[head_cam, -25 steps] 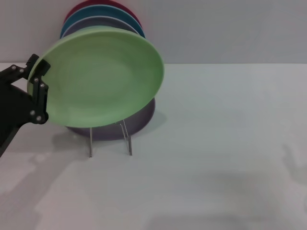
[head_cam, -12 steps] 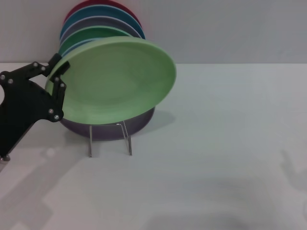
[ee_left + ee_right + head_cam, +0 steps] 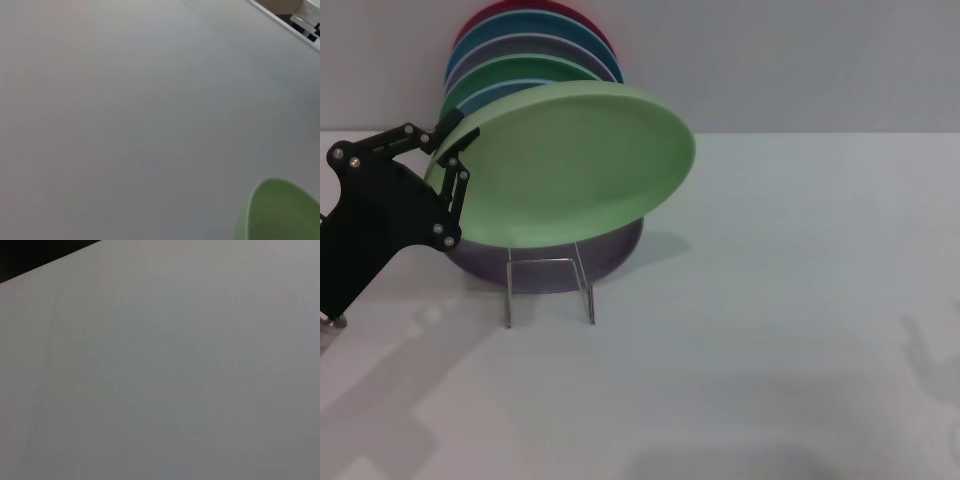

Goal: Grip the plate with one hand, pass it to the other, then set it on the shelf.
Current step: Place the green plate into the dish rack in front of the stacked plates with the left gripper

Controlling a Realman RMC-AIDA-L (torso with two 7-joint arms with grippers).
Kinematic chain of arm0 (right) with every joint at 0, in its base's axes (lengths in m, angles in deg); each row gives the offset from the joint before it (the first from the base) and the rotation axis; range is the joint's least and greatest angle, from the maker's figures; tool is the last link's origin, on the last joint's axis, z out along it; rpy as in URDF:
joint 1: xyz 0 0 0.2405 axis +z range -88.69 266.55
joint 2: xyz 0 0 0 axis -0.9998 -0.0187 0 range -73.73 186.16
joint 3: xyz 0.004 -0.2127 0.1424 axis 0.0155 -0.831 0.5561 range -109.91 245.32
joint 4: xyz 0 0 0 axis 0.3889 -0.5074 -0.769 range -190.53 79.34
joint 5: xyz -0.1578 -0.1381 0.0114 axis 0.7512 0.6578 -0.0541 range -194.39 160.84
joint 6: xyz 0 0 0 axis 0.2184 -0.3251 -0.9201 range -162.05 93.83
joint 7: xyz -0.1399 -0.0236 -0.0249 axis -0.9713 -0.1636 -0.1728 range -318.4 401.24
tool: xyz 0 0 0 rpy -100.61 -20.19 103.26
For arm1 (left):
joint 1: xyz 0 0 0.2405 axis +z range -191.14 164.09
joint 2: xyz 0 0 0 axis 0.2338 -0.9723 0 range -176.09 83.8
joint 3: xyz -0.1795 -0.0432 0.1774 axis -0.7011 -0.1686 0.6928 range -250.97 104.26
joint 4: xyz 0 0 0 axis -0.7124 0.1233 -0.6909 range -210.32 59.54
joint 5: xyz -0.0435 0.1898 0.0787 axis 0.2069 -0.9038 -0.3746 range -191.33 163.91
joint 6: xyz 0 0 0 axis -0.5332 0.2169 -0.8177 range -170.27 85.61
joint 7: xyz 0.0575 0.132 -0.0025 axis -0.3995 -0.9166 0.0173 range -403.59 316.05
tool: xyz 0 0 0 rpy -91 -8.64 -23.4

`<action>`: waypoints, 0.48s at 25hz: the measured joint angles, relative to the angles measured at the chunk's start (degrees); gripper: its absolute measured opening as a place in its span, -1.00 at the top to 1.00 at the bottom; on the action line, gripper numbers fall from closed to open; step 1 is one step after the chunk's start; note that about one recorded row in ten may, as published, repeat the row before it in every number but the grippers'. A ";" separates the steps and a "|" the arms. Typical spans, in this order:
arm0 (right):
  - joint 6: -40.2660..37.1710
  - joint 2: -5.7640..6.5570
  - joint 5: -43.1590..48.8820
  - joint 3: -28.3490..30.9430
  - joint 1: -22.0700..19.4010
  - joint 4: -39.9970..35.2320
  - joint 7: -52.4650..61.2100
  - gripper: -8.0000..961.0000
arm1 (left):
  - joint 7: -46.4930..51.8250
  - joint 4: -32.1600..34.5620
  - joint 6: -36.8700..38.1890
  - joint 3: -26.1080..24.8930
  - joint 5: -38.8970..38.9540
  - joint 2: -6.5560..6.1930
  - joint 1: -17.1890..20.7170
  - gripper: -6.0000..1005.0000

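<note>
Mint-green and matte, the plate (image 3: pixel 575 165) is held above the white tabletop (image 3: pixel 770 300) in the head view, tilted with its far edge raised and its concave face turned toward the camera. The left pincer (image 3: pixel 455 150), black with small metal screws at its joints, is clamped on the plate's left rim, one finger over the upper face and the other under it; the black left arm runs down to the frame's left edge. Directly behind and below the held plate stands the shelf (image 3: pixel 550 290), a thin silver wire rack whose rectangular front loop rests on the tabletop. A lavender plate (image 3: pixel 610 255) sits in it, and behind that a darker green plate (image 3: pixel 510 72), a grey-violet plate (image 3: pixel 500 50), a blue plate (image 3: pixel 525 25) and a red plate (image 3: pixel 510 8) stand in a row. The right pincer does not appear. Left wrist view: plain grey tabletop with part of the plate (image 3: pixel 282 212) at one corner. Right wrist view: bare grey surface with a black area at the top-left corner.
</note>
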 joint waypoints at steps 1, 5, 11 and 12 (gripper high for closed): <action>-0.01 0.00 0.00 0.00 0.02 0.00 0.00 -0.46 | -0.25 -0.08 0.12 0.01 0.00 -0.03 -0.05 0.84; -0.17 0.00 0.00 -0.04 0.15 0.00 0.00 -0.46 | -0.51 0.47 0.38 0.13 0.01 -0.14 -0.72 0.84; -0.71 0.04 0.00 -1.06 0.51 0.00 0.00 -0.47 | -0.68 3.58 -0.01 1.86 0.00 -0.19 -2.64 0.84; -0.79 0.03 0.00 -1.13 0.50 0.00 0.00 -0.46 | -0.87 4.17 -0.03 2.25 0.00 -0.20 -3.00 0.84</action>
